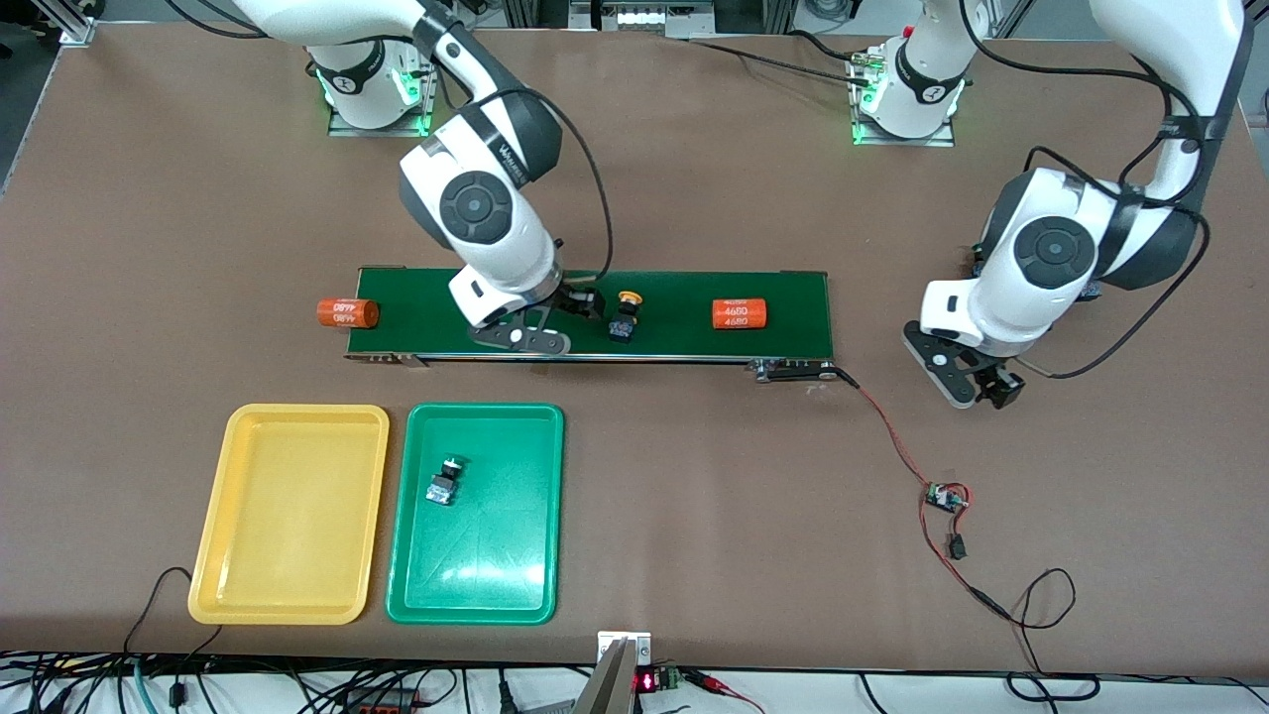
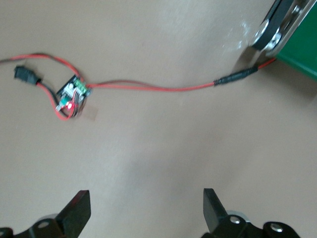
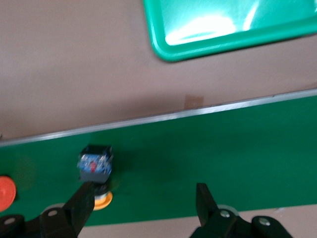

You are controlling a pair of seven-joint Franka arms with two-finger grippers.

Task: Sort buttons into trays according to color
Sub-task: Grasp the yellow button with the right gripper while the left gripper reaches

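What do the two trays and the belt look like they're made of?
Green tray and yellow tray: likely glossy moulded plastic; both reflect light, with rounded rims. Conveyor belt: probably matte rubber or fabric, without glare, edged by a shiny metal-looking rail.

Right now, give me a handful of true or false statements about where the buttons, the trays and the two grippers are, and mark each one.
1. A button lies in the yellow tray. False: that tray holds nothing; the one button in a tray lies in the green tray.
2. A yellow-capped button sits on the conveyor belt. True.
3. The right gripper is shut on the yellow-capped button. False: its fingers are open over the belt, the button beside one finger.
4. The left gripper is open over bare table, off the belt's end. True.
5. Both orange cylinders are on the belt. False: one orange cylinder lies on it, the other cylinder on the table just off its end.
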